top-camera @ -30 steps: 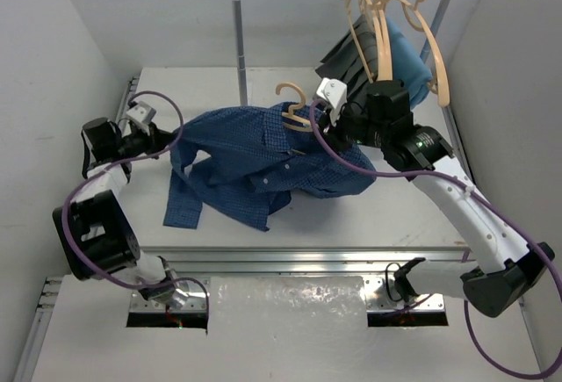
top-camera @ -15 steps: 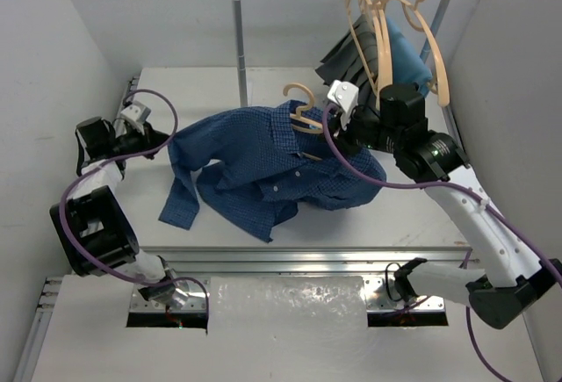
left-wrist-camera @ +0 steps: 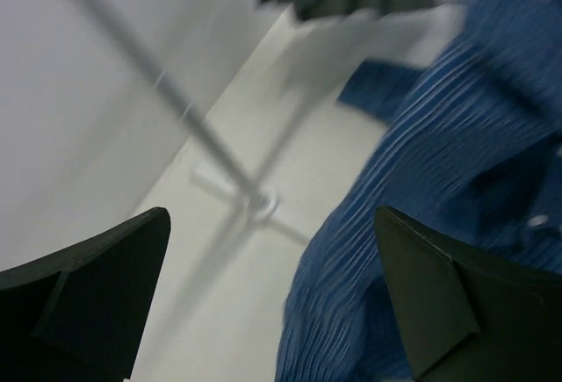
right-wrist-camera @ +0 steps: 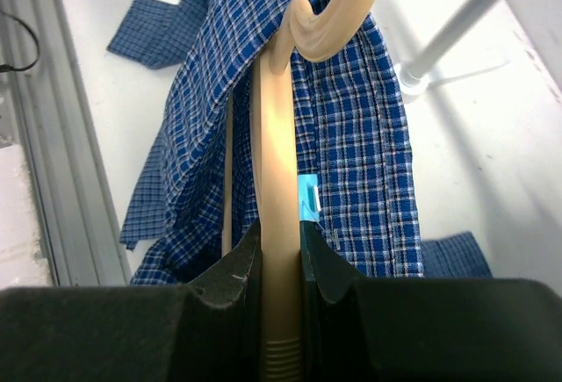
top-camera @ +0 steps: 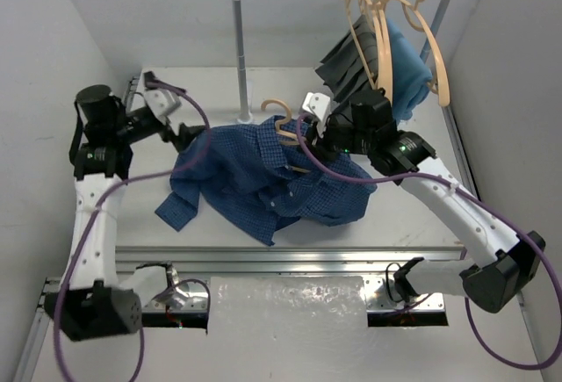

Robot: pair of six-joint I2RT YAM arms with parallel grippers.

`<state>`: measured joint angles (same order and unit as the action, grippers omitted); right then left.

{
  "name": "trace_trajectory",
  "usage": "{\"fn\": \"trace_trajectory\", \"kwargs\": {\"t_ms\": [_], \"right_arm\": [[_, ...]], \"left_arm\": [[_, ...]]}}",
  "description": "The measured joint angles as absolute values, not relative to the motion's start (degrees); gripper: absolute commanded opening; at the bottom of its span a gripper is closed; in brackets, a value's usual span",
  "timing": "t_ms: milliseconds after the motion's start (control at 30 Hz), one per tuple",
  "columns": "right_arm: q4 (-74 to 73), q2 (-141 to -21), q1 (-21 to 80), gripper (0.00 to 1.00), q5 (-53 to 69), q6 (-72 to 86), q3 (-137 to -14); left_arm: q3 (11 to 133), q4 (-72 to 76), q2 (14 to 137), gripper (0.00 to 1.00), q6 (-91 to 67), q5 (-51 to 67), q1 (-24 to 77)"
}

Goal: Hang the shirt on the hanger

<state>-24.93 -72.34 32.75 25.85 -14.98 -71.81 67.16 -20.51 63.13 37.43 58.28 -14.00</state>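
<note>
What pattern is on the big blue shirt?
Tiny blue and white checks; the shirt shows it best in the right wrist view.

The heaped shirt (top-camera: 263, 176), the hook of the hanger (top-camera: 285, 121) jutting from its collar, fills the middle of the bench (top-camera: 395, 224); near-right corner and rear-left strip lie bare. The rack's upright pole (top-camera: 240, 48) rises just behind it, while hanging garments (top-camera: 347, 61) and spare hangers (top-camera: 439, 70) crowd the rear right.

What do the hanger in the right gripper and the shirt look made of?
Hanger: smooth matte wood or plastic, unclear which; uniform pale tan, no visible grain. Shirt: thin woven fabric, likely cotton; fine blue-white check, soft folds.
</note>
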Motion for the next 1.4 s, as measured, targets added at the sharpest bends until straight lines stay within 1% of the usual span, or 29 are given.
{"fn": "trace_trajectory", "kwargs": {"t_ms": [67, 167, 333, 400, 467, 500, 533, 600, 633, 667, 700, 833, 900, 933, 967, 1000, 1067, 1100, 1133, 1167, 1300, 1400], "right_arm": [[-24.4, -73.3, 33.5, 0.0, 26.3, -15.0, -71.8], [-23.4, -73.6, 33.9, 0.0, 27.7, -15.0, -71.5], [-22.4, -73.6, 34.7, 0.0, 29.3, -15.1, -70.8], [-22.4, -73.6, 35.0, 0.0, 29.9, -15.3, -70.8], [-22.1, -73.6, 35.2, 0.0, 30.9, -15.8, -70.5], [-21.8, -73.6, 35.2, 0.0, 31.2, -16.1, -70.1], [-21.4, -73.6, 35.3, 0.0, 31.3, -16.5, -69.6], [-19.3, -73.4, 35.4, 0.0, 31.4, -17.1, -67.7], [-18.9, -73.4, 35.4, 0.0, 31.4, -17.5, -66.9], [-18.4, -73.4, 35.4, 0.0, 31.3, -17.7, -66.4], [-17.5, -73.4, 35.4, 0.0, 29.7, -17.9, -66.0], [-17.8, -73.5, 35.1, 0.0, 27.3, -18.3, -65.4], [-16.9, -73.7, 35.8, 0.06, 26.2, -18.0, -64.5], [-16.5, -73.8, 35.9, 0.11, 25.8, -17.7, -64.2], [-16.2, -74.0, 36.1, 0.21, 25.4, -17.1, -64.1], [-15.8, -74.3, 36.2, 0.4, 24.8, -16.2, -64.0], [-14.1, -74.9, 36.3, 0.5, 23.3, -13.9, -64.1], [-13.3, -75.1, 36.3, 0.63, 22.8, -12.8, -64.2], [-12.6, -75.2, 36.3, 0.68, 22.2, -11.4, -64.4], [-12.1, -75.2, 36.4, 0.71, 21.8, -10.3, -64.6], [-9.9, -74.6, 36.6, 0.75, 20.8, -6.4, -65.7], [-8.4, -72.9, 36.6, 0.76, 20.3, -3.0, -65.7]], "left_arm": [[67.6, -21.1, 60.1, 0.99, 38.3, 58.3, -7.3], [68.8, -24.0, 60.0, 1.0, 40.5, 56.1, -0.1], [70.5, -28.8, 65.1, 1.0, 45.4, 52.0, 7.1], [70.1, -30.7, 69.1, 1.0, 46.7, 49.8, 8.9], [69.0, -31.7, 71.4, 0.94, 47.1, 47.8, 10.3], [68.6, -32.1, 71.9, 0.88, 47.1, 47.0, 10.8], [68.4, -32.6, 72.2, 0.67, 47.0, 46.4, 11.2], [68.4, -33.3, 72.2, 0.48, 47.0, 46.0, 11.7], [68.4, -33.3, 72.2, 0.15, 47.4, 46.0, 11.8], [68.4, -33.5, 72.2, 0.04, 47.7, 46.1, 12.0], [68.3, -34.7, 72.2, 0.0, 50.0, 46.6, 12.1], [66.5, -35.9, 71.4, 0.0, 54.0, 45.4, 13.1], [64.8, -35.0, 70.5, 0.0, 53.8, 44.8, 12.9], [63.9, -34.3, 70.0, 0.0, 53.6, 44.3, 12.9], [63.1, -33.5, 69.4, 0.0, 53.3, 43.8, 12.8], [62.0, -32.2, 68.7, 0.0, 53.0, 43.1, 12.8], [59.6, -30.1, 66.7, 0.0, 51.3, 41.8, 12.8], [58.5, -29.2, 65.7, 0.0, 50.4, 41.2, 12.8], [57.6, -28.2, 64.7, 0.0, 49.6, 40.4, 12.8], [57.2, -27.6, 64.1, 0.0, 49.1, 39.7, 12.8], [56.8, -25.1, 63.5, 0.0, 48.4, 37.5, 12.8], [56.1, -23.8, 63.5, 0.0, 48.3, 35.4, 12.8]]}}
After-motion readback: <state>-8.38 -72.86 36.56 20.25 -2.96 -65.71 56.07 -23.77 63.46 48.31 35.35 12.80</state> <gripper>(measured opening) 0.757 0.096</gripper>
